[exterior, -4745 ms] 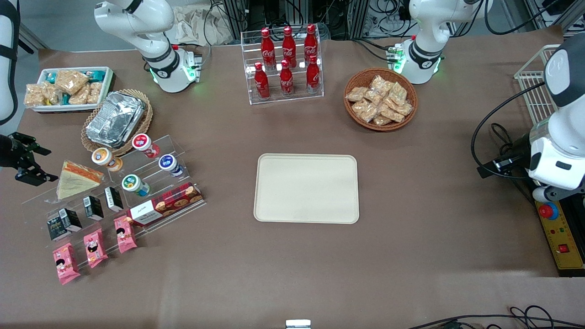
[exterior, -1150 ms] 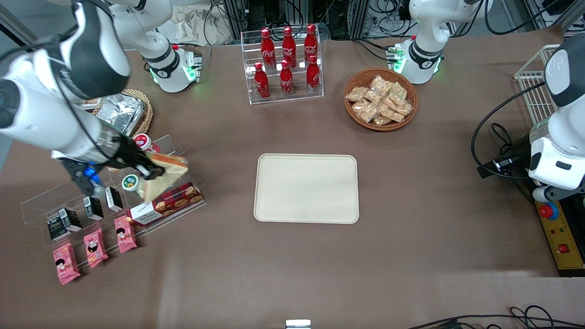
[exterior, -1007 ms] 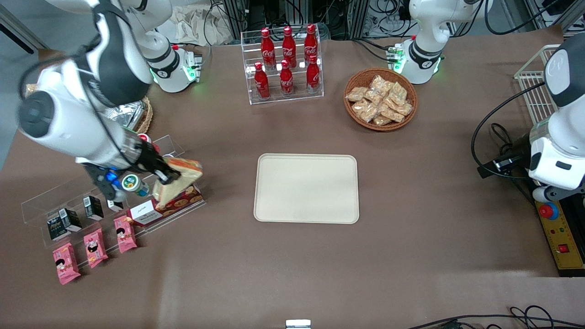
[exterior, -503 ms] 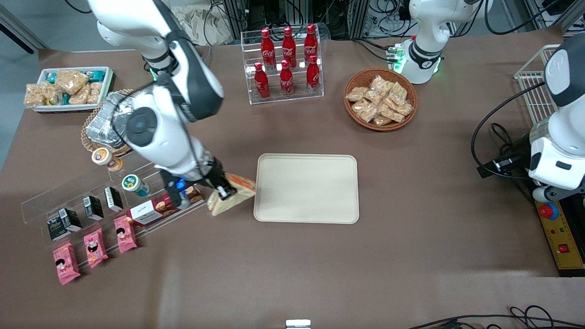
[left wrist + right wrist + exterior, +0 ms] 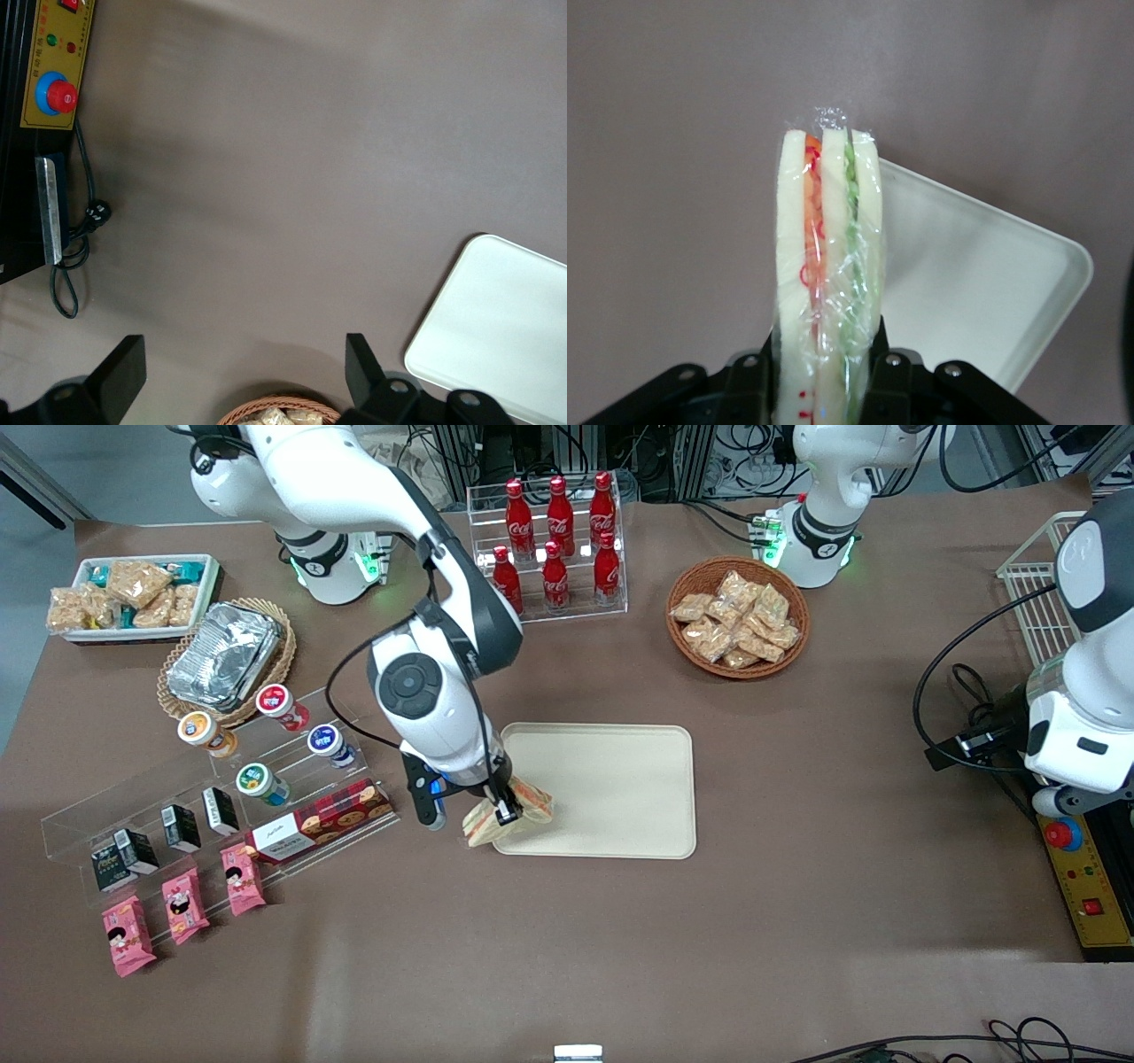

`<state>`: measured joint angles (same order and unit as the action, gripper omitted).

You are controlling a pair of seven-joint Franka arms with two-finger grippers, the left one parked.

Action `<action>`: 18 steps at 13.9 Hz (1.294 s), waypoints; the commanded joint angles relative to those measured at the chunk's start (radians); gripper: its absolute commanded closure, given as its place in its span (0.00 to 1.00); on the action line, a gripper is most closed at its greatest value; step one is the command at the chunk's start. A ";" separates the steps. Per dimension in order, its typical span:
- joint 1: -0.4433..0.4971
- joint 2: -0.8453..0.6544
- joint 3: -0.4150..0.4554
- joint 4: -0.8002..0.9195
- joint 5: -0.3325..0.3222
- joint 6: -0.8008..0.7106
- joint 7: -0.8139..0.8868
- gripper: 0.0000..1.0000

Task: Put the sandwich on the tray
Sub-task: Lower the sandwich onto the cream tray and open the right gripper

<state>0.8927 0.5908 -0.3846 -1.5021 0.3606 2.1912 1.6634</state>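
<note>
- Carried from the snack rack, sandwich now hangs clamped in gripper over tray's seven-o'clock corner.
- Transport step; next, lower, release.

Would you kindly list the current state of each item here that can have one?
Clear-wrapped triangular wedge sandwich: held off the surface, over the tray's corner nearest the front camera.
Right arm's gripper: shut on the sandwich, over that corner.
Cream-beige rectangular tray: flat on the table, nothing resting on it.
Crinkled silver foil container: closed, sitting in a wicker basket.
</note>
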 commanded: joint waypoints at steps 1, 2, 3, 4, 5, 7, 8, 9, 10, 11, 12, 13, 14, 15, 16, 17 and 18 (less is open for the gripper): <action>0.003 0.092 0.033 0.043 0.047 0.060 0.065 0.61; 0.003 0.115 0.039 0.043 0.067 0.091 0.081 0.61; 0.006 0.138 0.041 0.043 0.092 0.117 0.096 0.61; 0.006 0.155 0.041 0.043 0.116 0.134 0.104 0.61; 0.006 0.162 0.046 0.043 0.136 0.150 0.113 0.61; 0.005 0.169 0.049 0.043 0.164 0.159 0.113 0.61; 0.002 0.170 0.049 0.043 0.166 0.160 0.113 0.60; -0.003 0.175 0.049 0.043 0.169 0.168 0.113 0.60; -0.003 0.179 0.049 0.043 0.175 0.177 0.113 0.60; -0.006 0.184 0.049 0.043 0.185 0.180 0.115 0.58; -0.011 0.192 0.049 0.043 0.193 0.182 0.115 0.53; -0.011 0.201 0.049 0.042 0.195 0.193 0.115 0.53; -0.006 0.214 0.049 0.042 0.195 0.205 0.115 0.53; 0.003 0.228 0.047 0.042 0.195 0.217 0.116 0.53; 0.000 0.228 0.049 0.042 0.196 0.226 0.119 0.53; -0.001 0.227 0.049 0.043 0.201 0.226 0.128 0.53; -0.004 0.227 0.049 0.043 0.210 0.226 0.139 0.53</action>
<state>0.8878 0.7961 -0.3295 -1.4921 0.5296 2.4048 1.7822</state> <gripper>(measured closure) 0.529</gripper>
